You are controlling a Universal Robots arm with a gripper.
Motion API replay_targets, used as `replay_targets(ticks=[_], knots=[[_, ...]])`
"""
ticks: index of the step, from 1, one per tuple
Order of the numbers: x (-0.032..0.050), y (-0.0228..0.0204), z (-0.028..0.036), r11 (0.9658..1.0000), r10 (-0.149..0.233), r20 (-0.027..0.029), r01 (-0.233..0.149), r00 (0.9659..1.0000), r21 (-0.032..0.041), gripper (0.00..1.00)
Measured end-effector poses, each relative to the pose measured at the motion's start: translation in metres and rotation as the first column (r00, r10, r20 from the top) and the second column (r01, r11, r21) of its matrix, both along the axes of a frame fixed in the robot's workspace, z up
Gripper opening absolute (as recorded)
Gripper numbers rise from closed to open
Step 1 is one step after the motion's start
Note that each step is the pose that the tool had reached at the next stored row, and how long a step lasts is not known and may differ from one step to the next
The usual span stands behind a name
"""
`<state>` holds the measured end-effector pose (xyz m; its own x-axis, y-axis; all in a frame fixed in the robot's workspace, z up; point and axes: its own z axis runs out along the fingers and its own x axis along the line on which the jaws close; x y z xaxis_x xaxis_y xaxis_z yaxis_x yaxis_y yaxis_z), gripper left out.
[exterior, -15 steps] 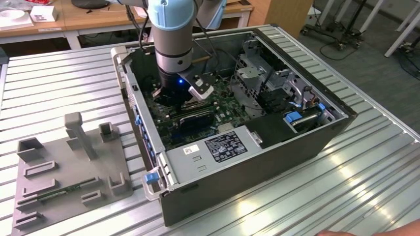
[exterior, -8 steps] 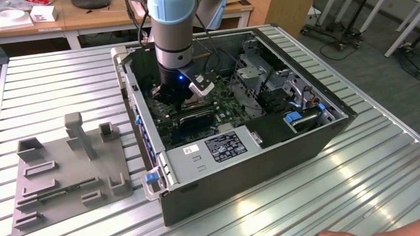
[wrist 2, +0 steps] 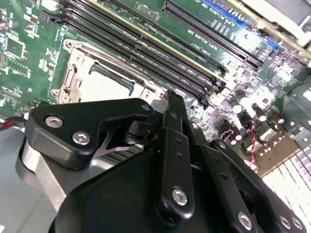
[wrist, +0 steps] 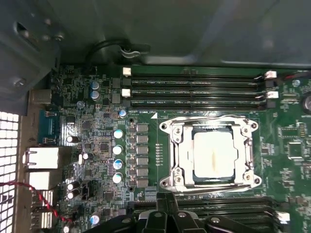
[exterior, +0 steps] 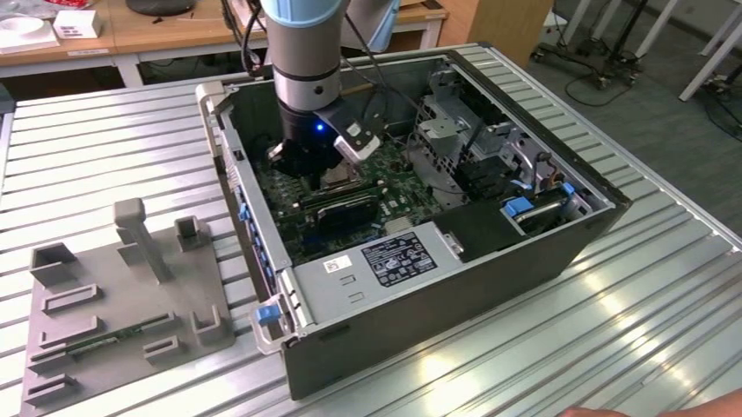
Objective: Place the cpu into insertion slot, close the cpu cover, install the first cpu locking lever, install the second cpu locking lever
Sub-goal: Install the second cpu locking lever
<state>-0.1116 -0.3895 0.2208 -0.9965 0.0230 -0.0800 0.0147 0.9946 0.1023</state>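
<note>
Silvery-tan cpu (wrist: 214, 160) seated in insertion slot (wrist: 182, 160), cpu cover (wrist: 212, 123) closed over it, fingers (wrist 2: 176, 114) shut

Cpu (wrist: 214, 160): pale metal top, dull satin, faint tan smear at centre. Cpu cover (wrist: 178, 149): bright bare metal frame, glossy highlights; at 12 o'clock of it, memory slots (wrist: 197, 90) in matt black plastic. Motherboard (wrist: 102, 145): green, semi-gloss. Gripper (wrist 2: 170, 104): matt black links with shiny metal screws. Computer case (exterior: 464, 287): dark, matt. Table (exterior: 104, 156): ribbed silvery metal, reflective. Fixture (exterior: 122, 300): grey, matt, plastic-looking.

Grey fixture tray (exterior: 128, 295) — slatted table (exterior: 104, 148)
</note>
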Motion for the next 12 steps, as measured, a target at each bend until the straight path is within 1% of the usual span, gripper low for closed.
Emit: replay_targets(ticks=[9, 12], knots=[[0.0, 0.0, 0.0167, 1.0, 0.0, 0.0, 0.0, 1.0, 0.0, 0.11], [0.0, 0.0, 0.0174, 1.0, 0.0, 0.0002, 0.0, 1.0, 0.0003, 0.11]])
